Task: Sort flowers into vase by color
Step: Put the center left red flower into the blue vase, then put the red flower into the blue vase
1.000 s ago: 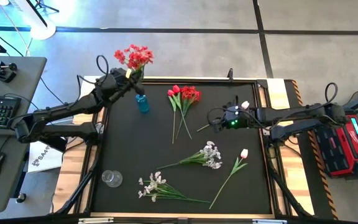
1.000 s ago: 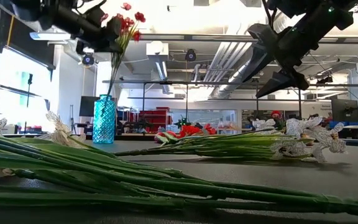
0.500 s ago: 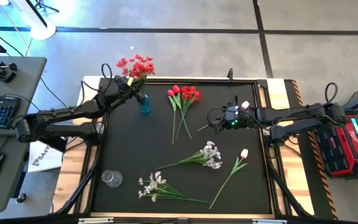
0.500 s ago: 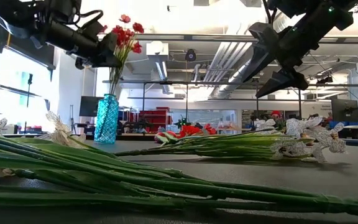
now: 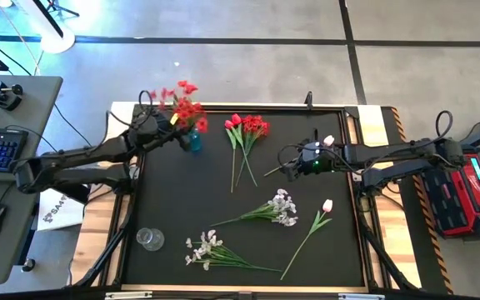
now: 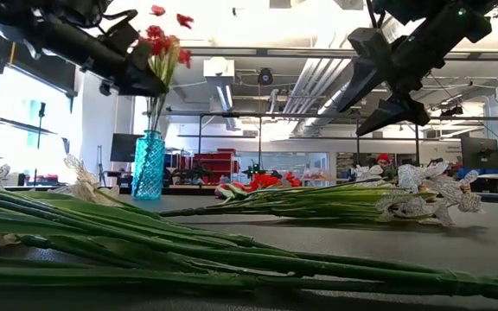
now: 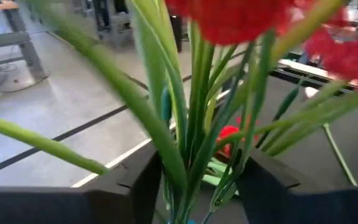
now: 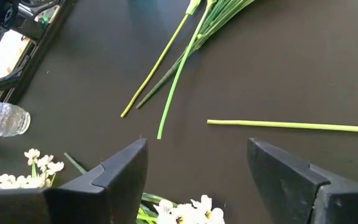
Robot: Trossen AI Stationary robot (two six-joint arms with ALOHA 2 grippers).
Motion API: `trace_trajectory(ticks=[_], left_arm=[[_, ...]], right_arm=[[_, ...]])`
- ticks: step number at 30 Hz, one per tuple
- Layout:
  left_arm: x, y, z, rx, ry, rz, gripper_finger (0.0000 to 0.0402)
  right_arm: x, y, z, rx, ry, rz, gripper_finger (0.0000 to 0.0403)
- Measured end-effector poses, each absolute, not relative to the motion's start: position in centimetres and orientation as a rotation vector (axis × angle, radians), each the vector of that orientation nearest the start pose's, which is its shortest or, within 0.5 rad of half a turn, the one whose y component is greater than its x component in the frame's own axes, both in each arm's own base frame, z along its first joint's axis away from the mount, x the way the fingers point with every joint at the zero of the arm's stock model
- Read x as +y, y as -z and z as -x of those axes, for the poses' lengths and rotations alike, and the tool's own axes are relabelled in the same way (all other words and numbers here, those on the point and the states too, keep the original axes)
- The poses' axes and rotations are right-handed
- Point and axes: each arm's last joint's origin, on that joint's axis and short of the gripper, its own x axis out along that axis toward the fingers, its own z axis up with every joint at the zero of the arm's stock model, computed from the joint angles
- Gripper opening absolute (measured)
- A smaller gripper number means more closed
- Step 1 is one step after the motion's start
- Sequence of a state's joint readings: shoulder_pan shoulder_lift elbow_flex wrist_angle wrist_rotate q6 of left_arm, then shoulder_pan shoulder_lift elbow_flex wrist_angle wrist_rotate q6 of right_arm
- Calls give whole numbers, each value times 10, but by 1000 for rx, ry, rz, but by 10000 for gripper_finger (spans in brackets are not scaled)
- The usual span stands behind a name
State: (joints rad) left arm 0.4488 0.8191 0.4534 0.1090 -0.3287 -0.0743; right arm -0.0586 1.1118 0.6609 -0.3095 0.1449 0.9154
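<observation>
The left pincer (image 5: 167, 132), open around the red bunch (image 5: 186, 104) whose stems enter the blue vase (image 5: 193, 139), should back away gently, while the right pincer (image 5: 288, 169) waits open right of it.

- the black mat (image 5: 182, 200) lies bare between the blue vase (image 5: 193, 140) and the clear glass (image 5: 149, 239).
- white sprays (image 5: 215, 250) and the pink tulip (image 5: 313, 223) crowd the near side.
- red flowers (image 5: 247, 137) lie near the vase.
</observation>
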Motion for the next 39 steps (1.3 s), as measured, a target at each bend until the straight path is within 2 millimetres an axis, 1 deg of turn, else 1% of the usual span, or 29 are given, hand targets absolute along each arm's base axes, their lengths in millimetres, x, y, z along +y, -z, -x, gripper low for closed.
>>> trace_trajectory(ticks=[3, 7, 11, 15, 17, 19, 23, 27, 30, 35, 39], left_arm=[[84, -243, -150, 254, -824, 73, 205], [79, -249, -142, 220, -804, 83, 226], [74, -259, -137, 174, -744, 88, 233], [71, -266, -132, 219, -754, 88, 234], [70, -261, -130, 278, -763, 96, 234], [69, -255, -129, 325, -772, 146, 236], [69, -247, -128, 389, -785, 225, 251], [69, -238, -130, 403, -762, 243, 269], [69, -225, -132, 433, -742, 251, 274], [72, -204, -138, 415, -737, 242, 274], [71, -199, -140, 416, -715, 265, 274]], right_arm=[[-17, -221, -219, 616, 525, -832, 262], [-17, -222, -220, 606, 516, -827, 262], [-17, -224, -221, 587, 500, -820, 262], [-17, -224, -222, 580, 496, -821, 262], [-17, -224, -222, 580, 496, -821, 262], [-17, -224, -222, 580, 496, -821, 262], [-17, -224, -222, 581, 494, -822, 262], [-17, -224, -222, 581, 494, -822, 262], [-17, -224, -222, 581, 494, -822, 262], [-17, -224, -222, 581, 494, -822, 262], [-17, -224, -224, 559, 507, -843, 262]])
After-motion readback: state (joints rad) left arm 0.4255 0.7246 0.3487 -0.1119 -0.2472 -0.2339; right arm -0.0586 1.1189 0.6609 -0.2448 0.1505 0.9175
